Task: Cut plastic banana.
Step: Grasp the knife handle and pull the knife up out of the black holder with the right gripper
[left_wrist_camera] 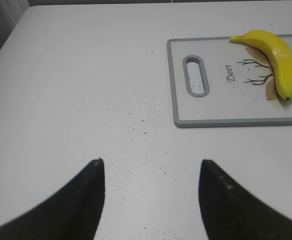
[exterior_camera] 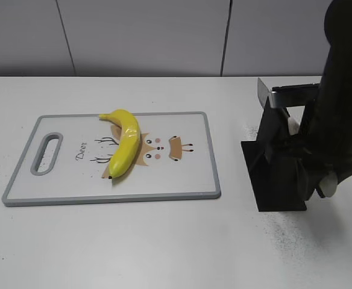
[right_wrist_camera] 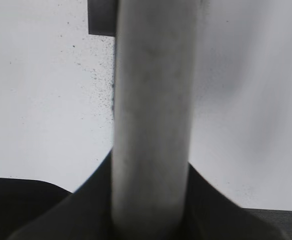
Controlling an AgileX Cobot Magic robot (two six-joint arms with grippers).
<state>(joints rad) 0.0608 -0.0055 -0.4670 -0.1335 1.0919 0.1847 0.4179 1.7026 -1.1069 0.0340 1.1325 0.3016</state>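
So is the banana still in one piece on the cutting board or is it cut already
In one piece. The plastic banana lies whole on the cutting board, stem to tip with no gap, in both the exterior and left wrist views.

The exterior view looks down at a slant across the table (exterior_camera: 164,241) toward the back wall (exterior_camera: 146,36), taking in the board (exterior_camera: 182,174) and the right arm (exterior_camera: 339,120). The left wrist view looks forward low over the table, sharing the board (left_wrist_camera: 221,107) and banana (left_wrist_camera: 278,57) with it. The right wrist view sits very close on a grey handle (right_wrist_camera: 153,115).
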